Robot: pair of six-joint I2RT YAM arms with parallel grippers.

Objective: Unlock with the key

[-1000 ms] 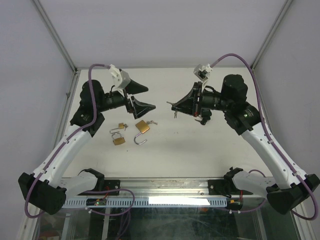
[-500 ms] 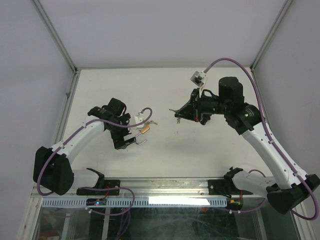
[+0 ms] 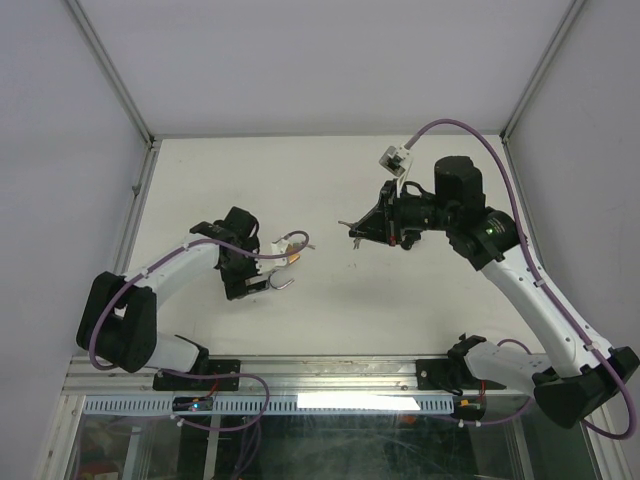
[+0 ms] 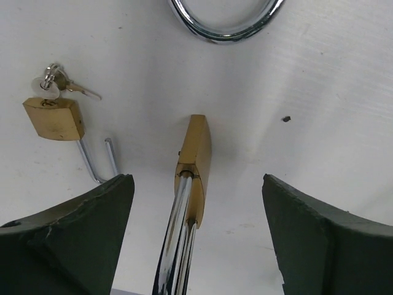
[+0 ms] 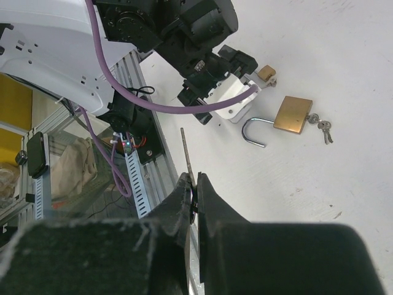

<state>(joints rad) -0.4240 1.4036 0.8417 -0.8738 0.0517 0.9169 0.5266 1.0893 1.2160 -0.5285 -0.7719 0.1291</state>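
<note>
My left gripper (image 4: 196, 184) is open, low over the white table (image 3: 340, 310). A small brass padlock (image 4: 198, 157), seen edge-on with its chrome shackle toward the camera, sits between the jaws without touching them. A second small padlock (image 4: 54, 118) with keys lies to its left. A large brass padlock (image 5: 293, 114) lies nearby with its shackle (image 5: 253, 136) open and keys (image 5: 320, 128) in it. My right gripper (image 5: 195, 181) is shut on a key (image 5: 186, 153) and holds it in the air right of the padlocks. In the top view the left gripper (image 3: 252, 282) is at the padlocks and the right gripper (image 3: 360, 228) is raised.
A metal rail with cable duct (image 3: 300, 400) runs along the table's near edge. Grey walls enclose the table on three sides. The left arm's purple cable (image 3: 285, 240) loops over the padlocks.
My left arm has swung down from a raised pose and now stands low with its open jaws either side of a small padlock. My right gripper has barely moved with the key.
</note>
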